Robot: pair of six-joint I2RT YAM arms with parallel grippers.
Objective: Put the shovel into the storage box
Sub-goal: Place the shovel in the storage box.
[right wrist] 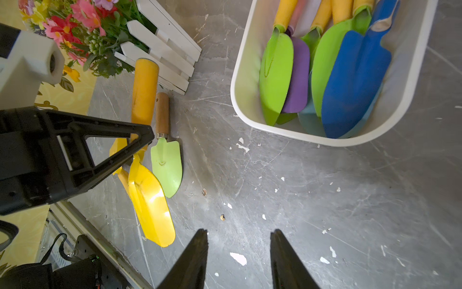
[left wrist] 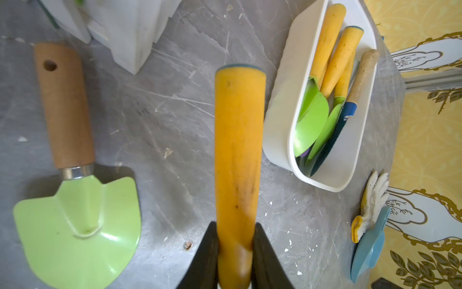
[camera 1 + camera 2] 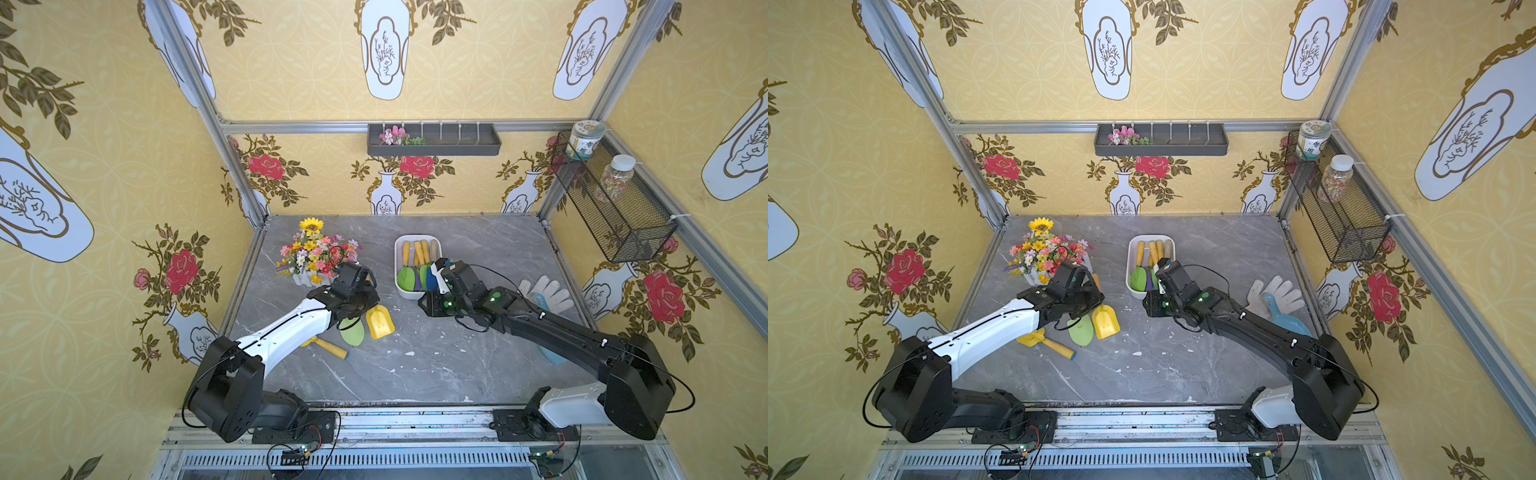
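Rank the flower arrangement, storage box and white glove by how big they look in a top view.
Largest to smallest in a top view:
1. flower arrangement
2. storage box
3. white glove, which is partly hidden, so it may look smaller than it is

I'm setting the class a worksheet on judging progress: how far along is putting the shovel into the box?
Done: several shovels already lie in the box. In hand: the left tool is shut on the yellow shovel, away from the box; the right tool is open and empty. Left: carry it over and release it; a green shovel and another yellow-handled piece lie on the table.
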